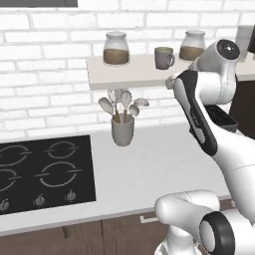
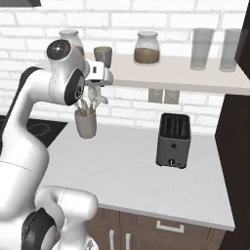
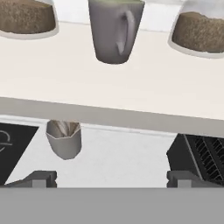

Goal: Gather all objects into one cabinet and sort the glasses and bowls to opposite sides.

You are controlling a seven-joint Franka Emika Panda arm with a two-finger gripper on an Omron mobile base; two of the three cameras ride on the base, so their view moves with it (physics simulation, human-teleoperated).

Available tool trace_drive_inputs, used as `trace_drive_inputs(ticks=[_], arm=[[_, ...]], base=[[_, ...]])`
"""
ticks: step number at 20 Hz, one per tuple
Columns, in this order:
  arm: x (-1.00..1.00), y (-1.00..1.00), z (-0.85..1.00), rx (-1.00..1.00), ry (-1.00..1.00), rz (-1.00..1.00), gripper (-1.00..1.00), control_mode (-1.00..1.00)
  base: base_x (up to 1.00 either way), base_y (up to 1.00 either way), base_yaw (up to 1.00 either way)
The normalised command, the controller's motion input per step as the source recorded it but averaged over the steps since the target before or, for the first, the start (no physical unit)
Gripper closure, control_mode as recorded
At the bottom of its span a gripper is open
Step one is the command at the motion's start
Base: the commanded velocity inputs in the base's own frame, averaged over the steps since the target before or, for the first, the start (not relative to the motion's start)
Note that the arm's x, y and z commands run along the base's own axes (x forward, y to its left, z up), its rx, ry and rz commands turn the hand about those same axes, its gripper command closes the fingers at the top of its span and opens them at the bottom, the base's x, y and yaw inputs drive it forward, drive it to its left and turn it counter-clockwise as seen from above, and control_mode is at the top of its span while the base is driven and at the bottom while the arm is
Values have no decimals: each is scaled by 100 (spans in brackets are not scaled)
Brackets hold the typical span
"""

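A purple-grey mug [image 1: 163,57] [image 2: 103,55] [image 3: 114,30] with a handle stands upright on the wall shelf [image 1: 134,72] [image 3: 109,92], between two lidded jars. My gripper [image 3: 111,178] is open, level with the shelf's front edge and short of the mug, with nothing between its fingertips [image 3: 40,177]. In the right base view the hand [image 2: 99,73] hangs just in front of the mug. A dark brown cabinet side [image 2: 238,146] rises at the far right. The red cup, the blue bowl and the wooden bowl are out of view.
Jars of brown stuff [image 1: 116,48] [image 1: 192,45] [image 2: 147,48] flank the mug. Below the shelf stand a grey pot of spoons [image 1: 122,127] [image 2: 86,122] [image 3: 64,138] and a black toaster [image 2: 173,140]. A cooktop [image 1: 40,172] lies at the left. Two tall clear tumblers [image 2: 201,48] stand at the shelf's right.
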Motion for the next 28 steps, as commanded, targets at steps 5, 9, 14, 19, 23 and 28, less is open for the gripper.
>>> trace_drive_inputs(ticks=[5,9,14,19,23,28], arm=[[35,-10,77,0,-3,0,-100,-100],[38,-20,39,0,0,0,-100,-100],[59,-6,0,0,-1,4,-100,-100],[72,0,0,0,-1,6,-100,-100],[56,0,0,0,0,9,-100,-100],[38,0,0,0,0,6,-100,-100]], base=[[0,0,0],[0,0,0],[0,0,0],[0,0,0],[0,0,0],[0,0,0]])
